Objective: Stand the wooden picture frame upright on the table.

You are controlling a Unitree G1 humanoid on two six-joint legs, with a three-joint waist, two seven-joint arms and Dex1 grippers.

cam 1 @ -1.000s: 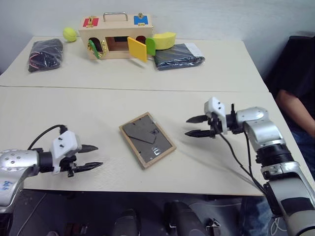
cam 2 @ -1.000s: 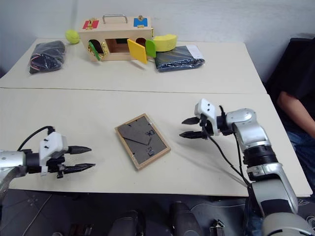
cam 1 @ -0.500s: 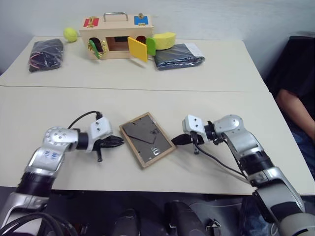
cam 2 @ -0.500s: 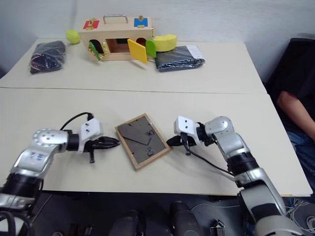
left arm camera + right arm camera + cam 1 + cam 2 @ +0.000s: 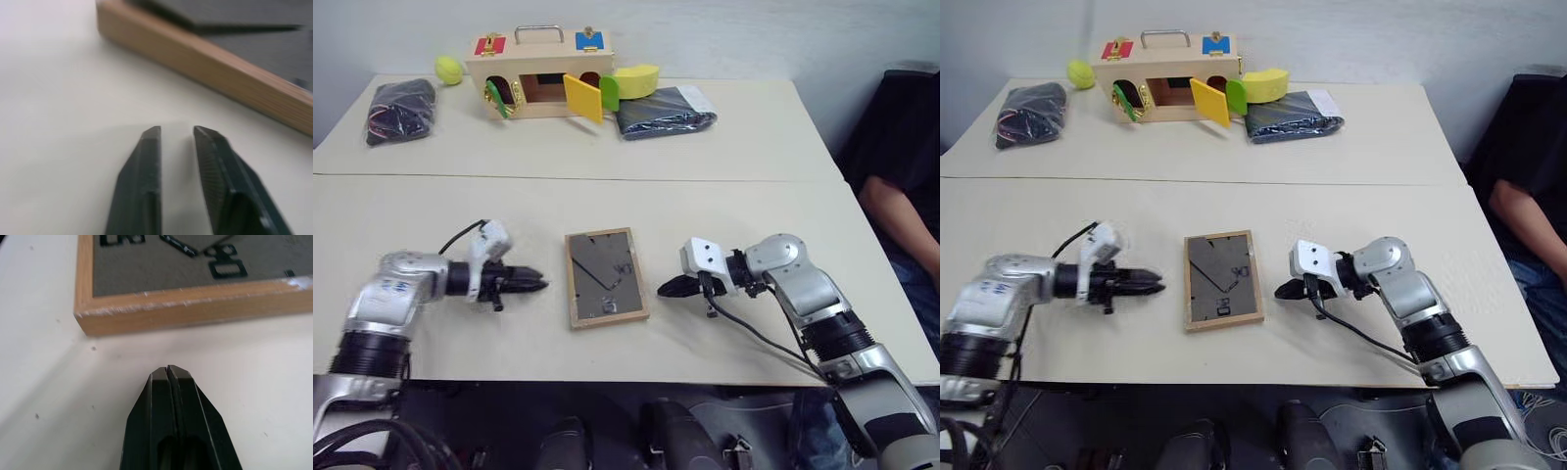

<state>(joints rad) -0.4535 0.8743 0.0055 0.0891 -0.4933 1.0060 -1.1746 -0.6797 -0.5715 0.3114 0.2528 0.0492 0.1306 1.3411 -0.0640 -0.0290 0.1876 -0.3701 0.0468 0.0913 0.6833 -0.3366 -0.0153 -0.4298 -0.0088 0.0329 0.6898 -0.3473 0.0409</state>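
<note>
The wooden picture frame [image 5: 604, 277] lies flat on the table [image 5: 754, 196], with its dark grey back panel and folded stand facing up. My left gripper [image 5: 540, 285] lies low on the table just left of the frame. Its fingers [image 5: 146, 147] stand a narrow gap apart with nothing between them, a short way from the frame's wooden edge [image 5: 210, 68]. My right gripper [image 5: 661, 290] is shut and empty, its tip [image 5: 167, 369] close to the frame's near right corner [image 5: 83, 316] without touching it.
At the far side of the table stand a wooden box with a handle and coloured flaps [image 5: 543, 73], a yellow-green ball [image 5: 448, 69], a black bag [image 5: 401, 106] and a dark flat package [image 5: 666, 110]. A person [image 5: 901, 225] sits at the right edge.
Both grippers came in from the sides to the frame. The frame turned from diagonal to nearly square with the table's edge. The right gripper closed; the left closed, then parted slightly.
</note>
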